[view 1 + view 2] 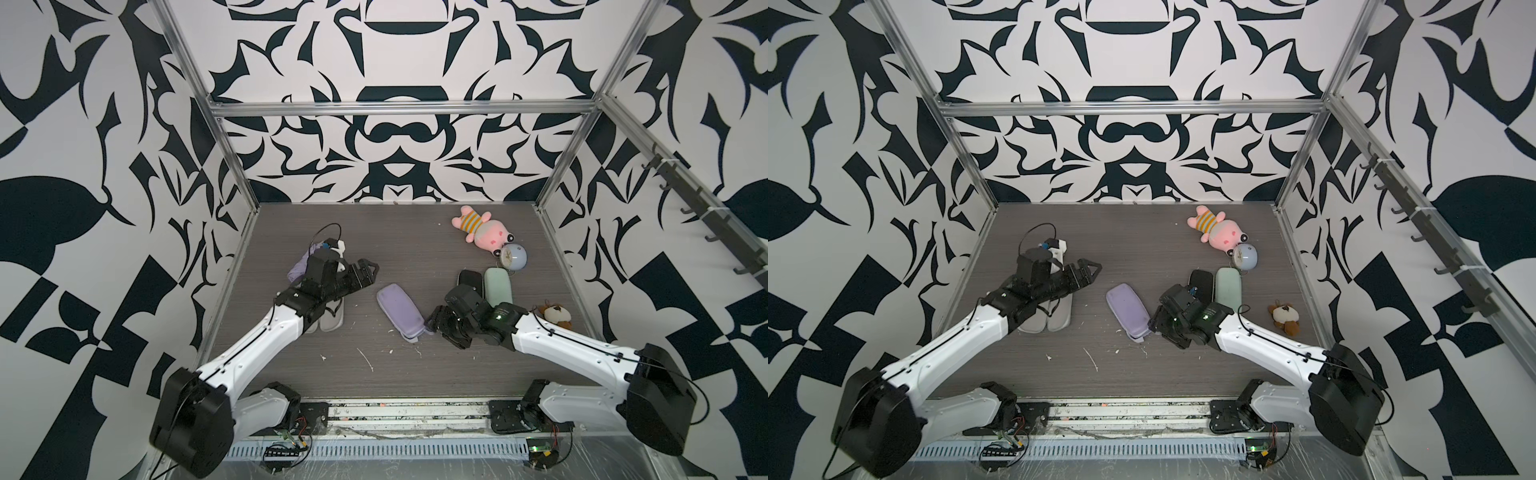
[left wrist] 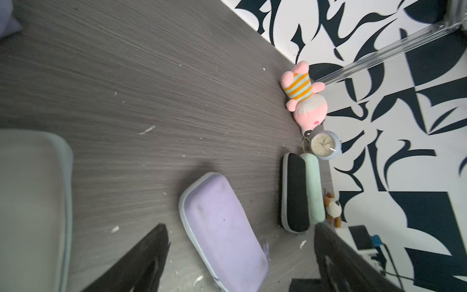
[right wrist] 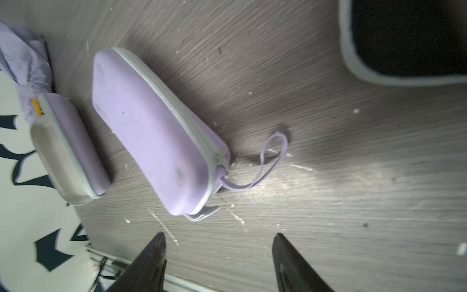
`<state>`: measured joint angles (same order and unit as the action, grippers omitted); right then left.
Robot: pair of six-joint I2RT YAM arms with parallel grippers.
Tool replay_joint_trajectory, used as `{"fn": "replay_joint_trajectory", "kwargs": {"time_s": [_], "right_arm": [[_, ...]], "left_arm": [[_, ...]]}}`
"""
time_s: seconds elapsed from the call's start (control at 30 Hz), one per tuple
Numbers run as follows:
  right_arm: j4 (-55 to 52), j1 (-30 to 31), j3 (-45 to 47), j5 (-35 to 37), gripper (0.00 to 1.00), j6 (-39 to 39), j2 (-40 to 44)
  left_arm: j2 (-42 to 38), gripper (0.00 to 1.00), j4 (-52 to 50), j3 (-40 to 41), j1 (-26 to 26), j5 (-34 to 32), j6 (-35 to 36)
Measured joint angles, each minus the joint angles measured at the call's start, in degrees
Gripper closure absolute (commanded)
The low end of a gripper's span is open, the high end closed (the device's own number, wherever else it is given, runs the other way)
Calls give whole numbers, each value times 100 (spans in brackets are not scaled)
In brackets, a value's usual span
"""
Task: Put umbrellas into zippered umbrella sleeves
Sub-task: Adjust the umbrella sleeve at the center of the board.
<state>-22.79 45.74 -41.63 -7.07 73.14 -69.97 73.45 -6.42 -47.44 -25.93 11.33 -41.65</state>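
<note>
A closed lilac sleeve (image 1: 399, 311) (image 1: 1127, 311) (image 2: 222, 227) (image 3: 151, 131) lies mid-table, its wrist loop (image 3: 273, 156) trailing toward my right gripper (image 1: 436, 324) (image 3: 218, 236), which is open and empty just short of that end. An open lilac sleeve (image 1: 332, 318) (image 2: 32, 202) (image 3: 68, 149) shows its grey lining under my left arm. A lilac umbrella (image 1: 300, 266) (image 3: 22, 65) lies behind it. My left gripper (image 1: 368, 268) (image 2: 240, 225) is open and empty above the table. Closed black (image 1: 469, 278) and mint (image 1: 498, 286) sleeves lie side by side at the right.
A pink plush toy (image 1: 482, 232) and a round pale-blue clock (image 1: 513, 257) lie at the back right. A small brown plush (image 1: 555, 316) sits by the right wall. White scraps dot the grey table (image 1: 374, 374). Patterned walls enclose three sides.
</note>
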Motion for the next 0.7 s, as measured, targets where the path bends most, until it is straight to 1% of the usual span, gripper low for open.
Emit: {"fn": "replay_joint_trajectory", "kwargs": {"time_s": [0.07, 0.13, 0.23, 0.27, 0.37, 0.5, 0.53, 0.63, 0.7], "right_arm": [[184, 0, 0, -138, 33, 201, -105], [391, 4, 7, -267, 33, 393, -271], [660, 24, 42, -350, 34, 614, -485], [750, 26, 76, -361, 35, 671, -522], [1049, 26, 201, -389, 39, 839, -636], [1453, 26, 291, -463, 40, 999, -955], [1541, 26, 293, -474, 41, 1021, -1051], [1676, 9, 295, -487, 47, 1045, -1233], [1845, -9, 289, -492, 48, 955, -1300]], "left_arm": [[894, 12, -221, -483, 96, 439, 404], [1552, 14, -354, -802, 92, 796, 667], [2157, 14, -450, -1080, 90, 1270, 892], [2288, 16, -442, -1121, 85, 1427, 916], [2535, 21, -352, -1126, 55, 1818, 914], [2586, 26, -50, -916, 42, 2155, 752], [2586, 28, 31, -835, 39, 2225, 695], [2524, 35, 345, -444, 37, 2363, 472], [2476, 38, 525, -151, -13, 2444, 286]]}}
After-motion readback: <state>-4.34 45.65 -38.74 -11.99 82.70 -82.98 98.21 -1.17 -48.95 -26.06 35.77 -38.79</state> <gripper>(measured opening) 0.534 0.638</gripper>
